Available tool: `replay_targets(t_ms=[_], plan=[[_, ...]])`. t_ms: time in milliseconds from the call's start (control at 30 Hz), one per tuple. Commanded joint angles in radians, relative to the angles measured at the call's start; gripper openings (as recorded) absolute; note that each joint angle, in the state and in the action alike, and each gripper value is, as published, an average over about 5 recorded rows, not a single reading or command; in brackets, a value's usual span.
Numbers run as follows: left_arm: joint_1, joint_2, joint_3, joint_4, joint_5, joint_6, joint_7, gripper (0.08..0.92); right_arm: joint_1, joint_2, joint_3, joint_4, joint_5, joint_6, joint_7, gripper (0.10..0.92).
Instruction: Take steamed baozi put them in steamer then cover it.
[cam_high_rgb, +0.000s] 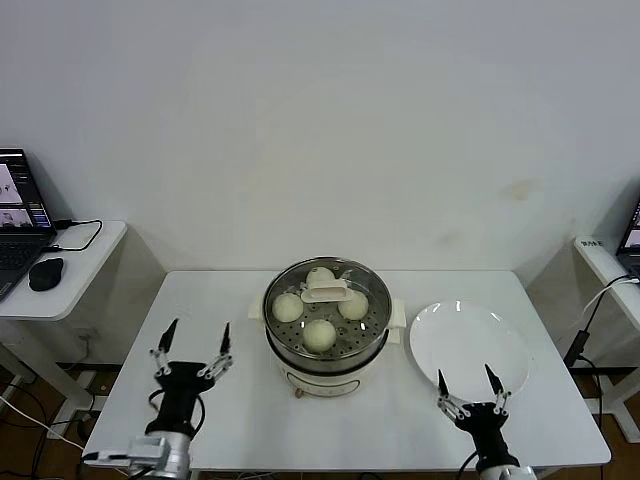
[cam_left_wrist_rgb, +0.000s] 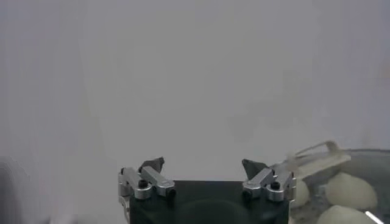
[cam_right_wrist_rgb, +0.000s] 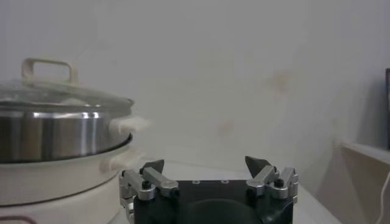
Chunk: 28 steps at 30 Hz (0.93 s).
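Both arms rise from the near edge of the white worktop (cam_high_rgb: 250, 410), fingers pointing up and away. The left gripper (cam_high_rgb: 192, 340) hovers left of the steamer (cam_high_rgb: 325, 340), the right gripper (cam_high_rgb: 466, 380) beside the near rim of the white plate (cam_high_rgb: 470, 345); bare worktop surrounds the left one. Both pairs of fingers are spread wide, holding nothing. The four steamed baozi (cam_high_rgb: 319, 334) lie in the steamer under the cover (cam_high_rgb: 326, 292).
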Motion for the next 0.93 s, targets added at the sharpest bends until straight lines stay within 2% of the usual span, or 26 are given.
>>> replay_targets(t_ms=[33, 233, 700, 933], plan=[[0.14, -0.009, -0.107, 0.053, -0.203, -0.141, -0.001, 0.823, -0.056, -0.072, -0.044, 0.039, 0.059, 0.004, 0.014, 0.823], [0.196, -0.019, -0.106, 0.064, -0.221, -0.142, 0.048, 0.823, -0.088, -0.077, -0.052, 0.07, 0.101, -0.032, 0.026, 0.823], [0.224, -0.032, -0.106, 0.103, -0.204, -0.146, 0.073, 0.823, -0.111, -0.087, -0.054, 0.065, 0.113, -0.012, -0.027, 0.823], [0.225, -0.05, -0.087, 0.085, -0.218, -0.106, 0.07, 0.823, -0.11, -0.079, -0.038, 0.07, 0.115, -0.045, 0.006, 0.823]])
